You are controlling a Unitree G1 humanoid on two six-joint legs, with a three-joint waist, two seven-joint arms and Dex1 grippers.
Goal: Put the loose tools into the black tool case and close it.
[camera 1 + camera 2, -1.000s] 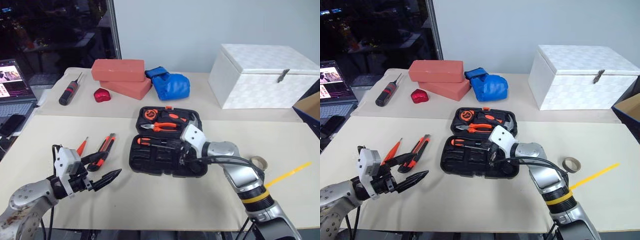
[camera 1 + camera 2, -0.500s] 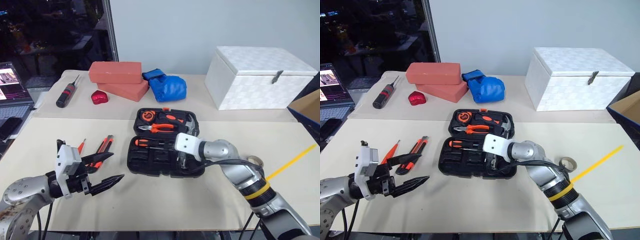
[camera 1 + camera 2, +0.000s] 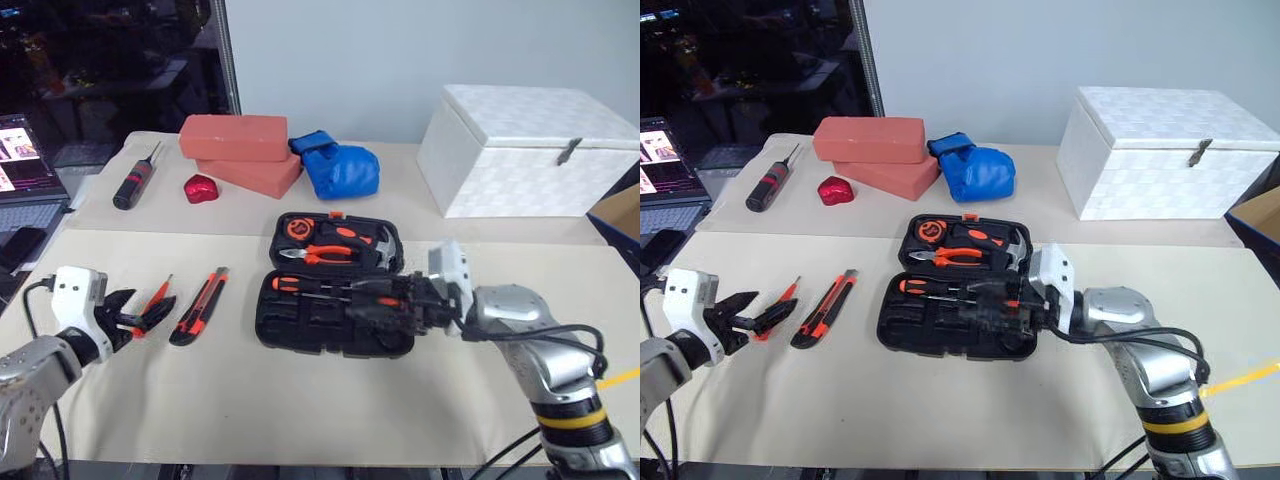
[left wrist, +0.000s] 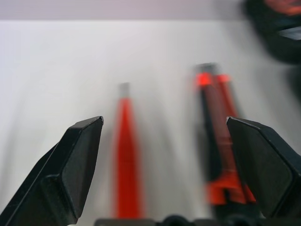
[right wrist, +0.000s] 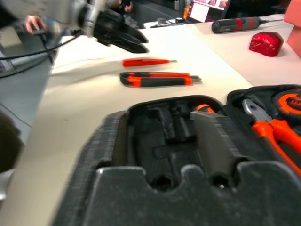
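The black tool case (image 3: 330,346) lies open in the middle of the table, with pliers, a hammer and a tape measure in its far half. Two orange-and-black screwdrivers rest in its near half. My right gripper (image 3: 370,302) hovers over that near half, pointing left, open and empty. Left of the case lie the utility knife (image 3: 200,305) and a slim orange screwdriver (image 3: 161,292). My left gripper (image 3: 140,313) is open at that screwdriver's handle end. In the left wrist view the screwdriver (image 4: 126,155) lies between the spread fingers, and the knife (image 4: 215,141) by one finger.
At the back stand a white box (image 3: 535,150), two red bricks (image 3: 240,150), a blue glove (image 3: 340,170), a small red object (image 3: 203,188) and a black screwdriver with a red band (image 3: 135,183). A laptop (image 3: 20,170) sits at the far left.
My left gripper has swung left and forward to the orange screwdriver. My right gripper has pulled back from the case's recesses, turned to point left, and opened.
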